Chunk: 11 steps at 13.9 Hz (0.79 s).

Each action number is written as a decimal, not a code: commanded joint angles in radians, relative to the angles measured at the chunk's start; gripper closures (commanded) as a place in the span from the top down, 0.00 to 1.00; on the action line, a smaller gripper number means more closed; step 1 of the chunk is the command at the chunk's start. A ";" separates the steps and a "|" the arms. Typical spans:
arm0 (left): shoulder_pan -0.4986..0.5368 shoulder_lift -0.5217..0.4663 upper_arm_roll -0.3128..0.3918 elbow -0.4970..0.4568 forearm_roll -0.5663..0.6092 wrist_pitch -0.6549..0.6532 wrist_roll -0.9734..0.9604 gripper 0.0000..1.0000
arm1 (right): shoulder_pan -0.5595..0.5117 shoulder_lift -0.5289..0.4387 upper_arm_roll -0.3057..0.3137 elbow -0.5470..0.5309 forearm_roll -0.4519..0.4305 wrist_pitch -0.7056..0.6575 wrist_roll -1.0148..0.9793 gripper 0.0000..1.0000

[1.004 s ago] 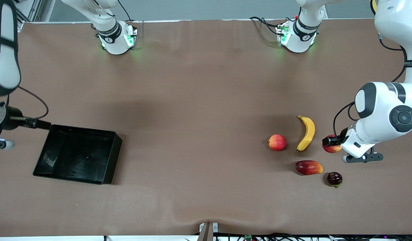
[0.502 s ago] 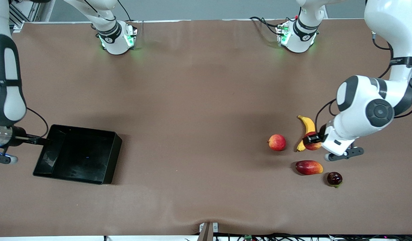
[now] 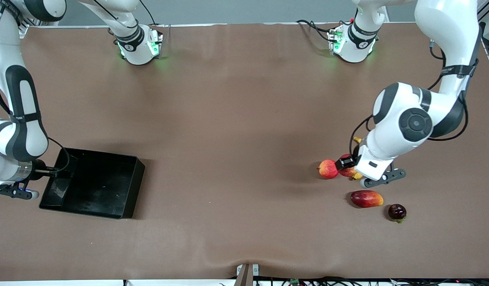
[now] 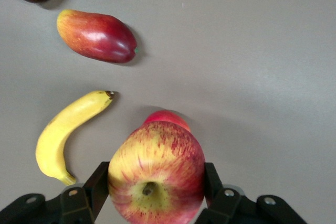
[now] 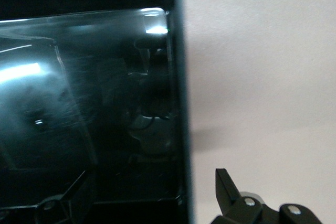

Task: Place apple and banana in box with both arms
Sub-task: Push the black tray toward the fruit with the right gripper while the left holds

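Left pincer grips the apple above the banana.

I'm working in what looks like a robotics lab: two white arms bolted to a table under a plain brown cover, green status lights glowing at their bases, loose cables along the edges, metal framing at one corner.

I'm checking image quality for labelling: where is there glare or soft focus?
Right wrist view: white glare streaks the box floor, everything looks soft. Left wrist view: sharp, small highlights on the apple. Front view: even light, soft shadows beside the box.
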 commanded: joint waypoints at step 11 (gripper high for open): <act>0.006 0.010 -0.001 0.045 0.003 -0.021 -0.032 0.00 | -0.020 0.040 0.017 0.016 -0.083 0.044 -0.084 0.14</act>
